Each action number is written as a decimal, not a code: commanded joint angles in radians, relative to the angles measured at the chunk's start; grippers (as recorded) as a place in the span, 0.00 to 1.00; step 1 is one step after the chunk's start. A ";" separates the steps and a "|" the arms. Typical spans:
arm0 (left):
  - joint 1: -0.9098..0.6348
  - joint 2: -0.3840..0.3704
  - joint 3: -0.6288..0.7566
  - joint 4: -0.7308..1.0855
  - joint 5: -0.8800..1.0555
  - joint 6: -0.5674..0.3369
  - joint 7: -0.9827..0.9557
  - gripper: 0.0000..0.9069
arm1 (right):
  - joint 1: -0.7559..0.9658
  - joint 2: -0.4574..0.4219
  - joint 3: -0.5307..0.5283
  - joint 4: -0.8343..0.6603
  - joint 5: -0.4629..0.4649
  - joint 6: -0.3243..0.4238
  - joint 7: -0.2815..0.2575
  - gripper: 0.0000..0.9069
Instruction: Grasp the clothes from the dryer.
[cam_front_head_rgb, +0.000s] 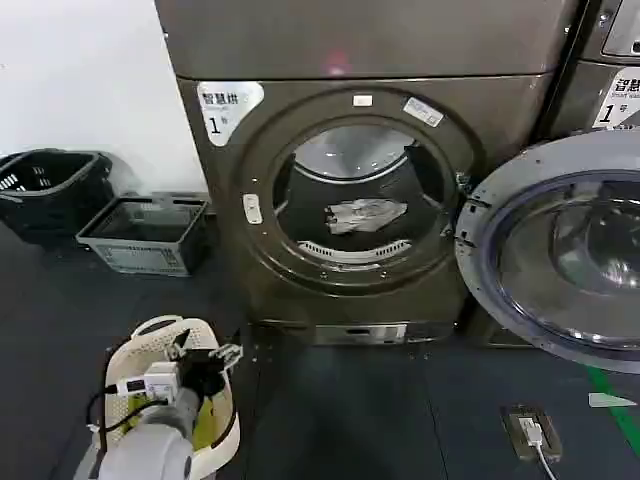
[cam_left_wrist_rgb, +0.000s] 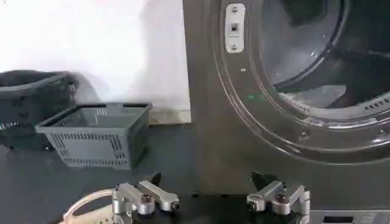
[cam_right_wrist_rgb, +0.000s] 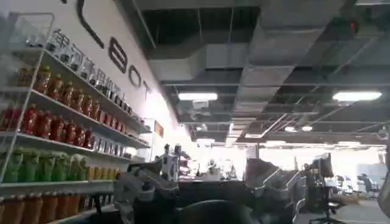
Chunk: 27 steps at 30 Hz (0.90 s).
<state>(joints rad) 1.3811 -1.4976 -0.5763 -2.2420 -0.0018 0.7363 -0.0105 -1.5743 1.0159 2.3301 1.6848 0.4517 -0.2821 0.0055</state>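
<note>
I see the dryer (cam_front_head_rgb: 360, 190) straight ahead, its door (cam_front_head_rgb: 560, 260) swung out to my right. The clothes (cam_front_head_rgb: 365, 214) lie inside the drum, near the middle. To the dryer's left, two baskets (cam_front_head_rgb: 145, 235) sit on the floor against the wall. My left gripper (cam_front_head_rgb: 205, 360) hangs low, before the dryer's left corner, over a third basket (cam_front_head_rgb: 175, 330).

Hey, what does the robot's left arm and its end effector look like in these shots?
The left arm is a rounded silver-grey tube with a white connector block and black cables near the wrist. The left end effector is black with two silvery metal finger links, each joined by dark pivot screws and ending in black tips.
</note>
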 joint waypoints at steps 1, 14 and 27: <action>0.001 0.001 0.001 0.000 -0.001 0.049 0.000 1.00 | 0.003 0.001 -0.001 -0.007 0.000 0.032 0.015 1.00; 0.004 0.009 0.007 -0.009 -0.002 0.049 0.002 1.00 | 0.003 0.005 -0.027 -0.012 -0.004 0.080 0.046 1.00; 0.001 0.004 0.005 -0.002 -0.005 0.049 0.003 1.00 | 0.006 0.002 -0.028 -0.014 -0.004 0.074 0.056 1.00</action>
<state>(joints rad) 1.3816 -1.4932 -0.5712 -2.2445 -0.0076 0.7363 -0.0079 -1.5681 1.0177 2.3033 1.6725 0.4476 -0.2146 0.0591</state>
